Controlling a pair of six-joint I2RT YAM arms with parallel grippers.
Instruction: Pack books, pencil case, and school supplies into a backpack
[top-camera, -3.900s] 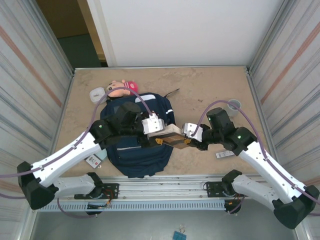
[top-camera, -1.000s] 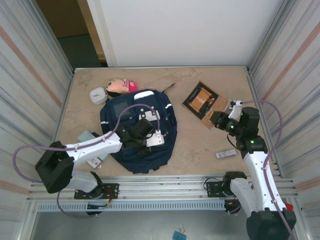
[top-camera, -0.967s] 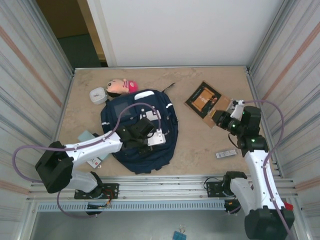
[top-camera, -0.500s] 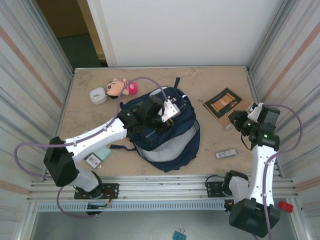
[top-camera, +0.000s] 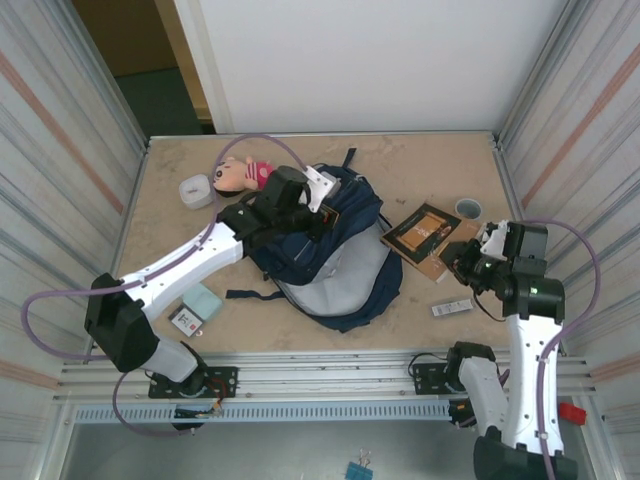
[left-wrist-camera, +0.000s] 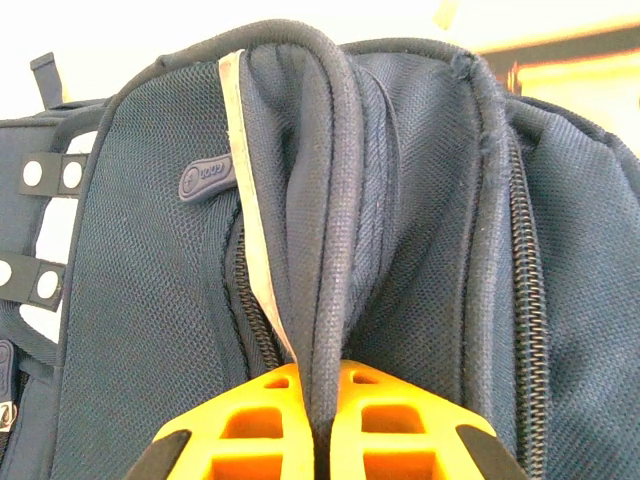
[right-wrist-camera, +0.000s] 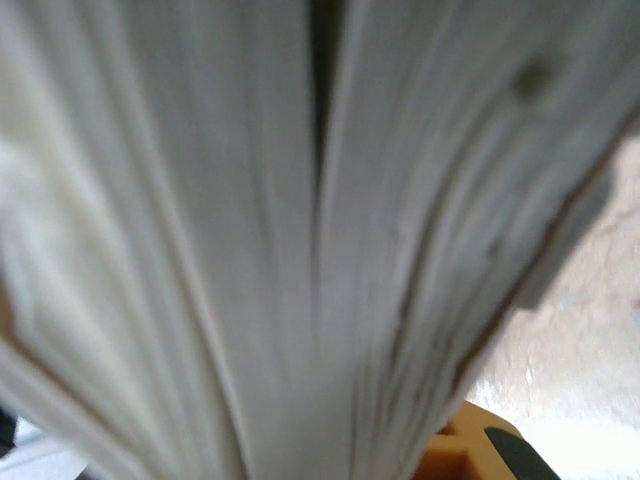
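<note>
Navy backpack (top-camera: 335, 270) pinched at its top; brown book (top-camera: 425, 230) clamped at its edge.
Nearest you, the card-like pack (top-camera: 185, 318), teal pad (top-camera: 205, 297) and white-and-black bar (top-camera: 453, 306) lie flat on the table (top-camera: 420, 165). Your right gripper (top-camera: 463, 258) is clamped on the book's near-right edge, the book just right of the backpack. Your left gripper (left-wrist-camera: 318, 405) is closed tight on a fabric fold beside the zip (left-wrist-camera: 527, 300). Beyond sit the grey cup (top-camera: 467, 208), doll (top-camera: 240, 174) and white box (top-camera: 193, 190).
</note>
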